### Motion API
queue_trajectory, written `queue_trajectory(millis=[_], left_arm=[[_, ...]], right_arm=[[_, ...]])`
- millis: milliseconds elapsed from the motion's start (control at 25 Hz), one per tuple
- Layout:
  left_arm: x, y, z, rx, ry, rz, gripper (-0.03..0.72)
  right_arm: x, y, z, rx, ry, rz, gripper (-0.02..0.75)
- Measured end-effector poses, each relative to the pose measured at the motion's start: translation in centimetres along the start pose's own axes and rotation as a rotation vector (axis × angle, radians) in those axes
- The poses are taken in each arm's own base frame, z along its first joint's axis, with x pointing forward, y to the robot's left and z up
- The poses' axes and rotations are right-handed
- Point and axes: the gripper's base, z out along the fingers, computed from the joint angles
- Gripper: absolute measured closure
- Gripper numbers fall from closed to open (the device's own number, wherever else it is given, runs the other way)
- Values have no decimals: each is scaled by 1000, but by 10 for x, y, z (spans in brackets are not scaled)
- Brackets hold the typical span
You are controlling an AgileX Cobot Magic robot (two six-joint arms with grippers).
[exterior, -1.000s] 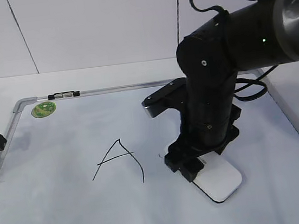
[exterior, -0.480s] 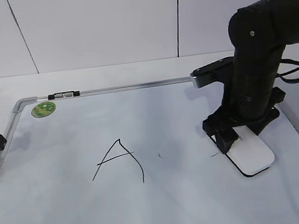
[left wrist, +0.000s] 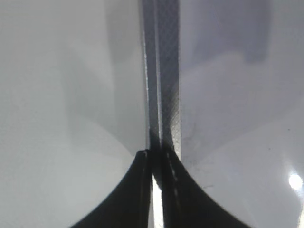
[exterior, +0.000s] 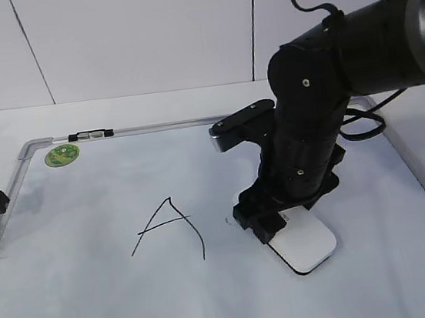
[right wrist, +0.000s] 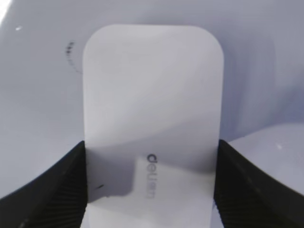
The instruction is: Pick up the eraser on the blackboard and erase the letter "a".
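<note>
One blackboard (exterior: 99, 312) fills most of the counter, and your right tool (exterior: 271, 229) holds the eraser (exterior: 307, 247) flat on it, just right of the angular capital letter (exterior: 170, 228). In the right wrist view the fingers (right wrist: 52, 190) press both long sides of the eraser, so the grip looks firm. Judging by this, you are mid-wipe: keep the felt flush with the board, press evenly, and stroke only over the faint specks (exterior: 227, 221) beside the tool, staying clear of the capital. Your left tool (left wrist: 156, 190) sits at the board's left frame (left wrist: 164, 85) with its fingers nearly together; whether they pinch the frame or only straddle it you cannot tell. The letter "a" itself is hard to make out; only a short dark smudge (right wrist: 70, 54) shows near the eraser's far corner, and the arm hides the board beneath it.
</note>
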Motion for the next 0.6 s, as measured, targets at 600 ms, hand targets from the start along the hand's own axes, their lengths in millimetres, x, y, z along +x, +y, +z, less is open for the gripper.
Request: queue_trajectory(millis=[600], left_arm=[[0, 0, 0, 0, 0, 0, 671]], right_arm=[[5, -63, 2, 72, 2, 128, 179]])
